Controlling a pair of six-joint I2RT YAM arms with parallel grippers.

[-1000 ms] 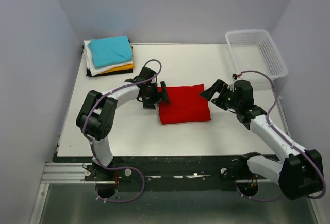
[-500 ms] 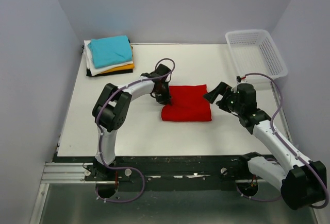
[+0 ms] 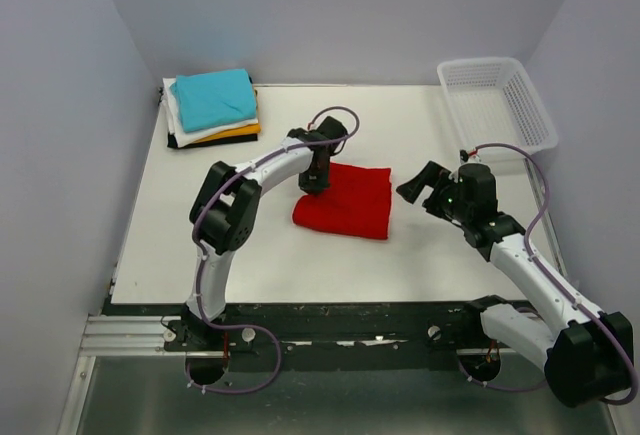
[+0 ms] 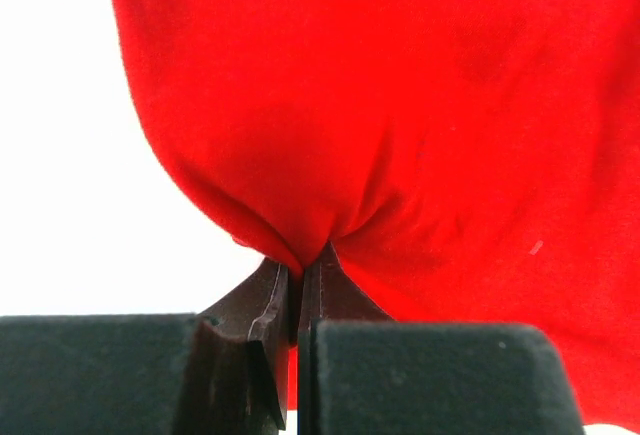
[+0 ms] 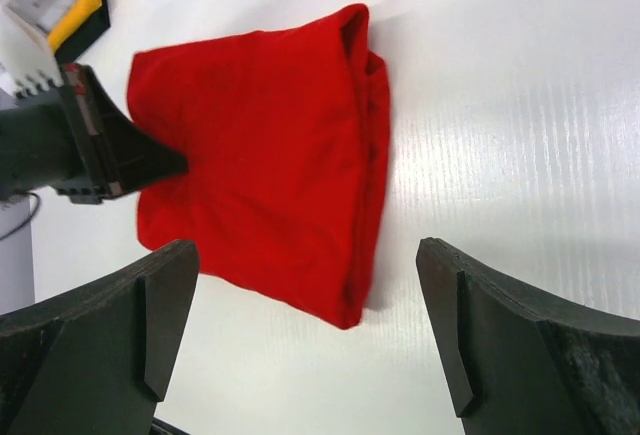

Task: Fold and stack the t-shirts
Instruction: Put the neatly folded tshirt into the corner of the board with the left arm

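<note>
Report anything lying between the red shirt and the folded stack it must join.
Nothing visible: only bare table separates the red shirt, pinched in the left claw, from the stack in the far left corner.

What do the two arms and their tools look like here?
The left arm and right arm have white tubular links joined by chunky black joints. A looping lilac cable trails each. The left tool and right tool are black, each with two flat, wedge-tipped fingers. No markings are readable.
</note>
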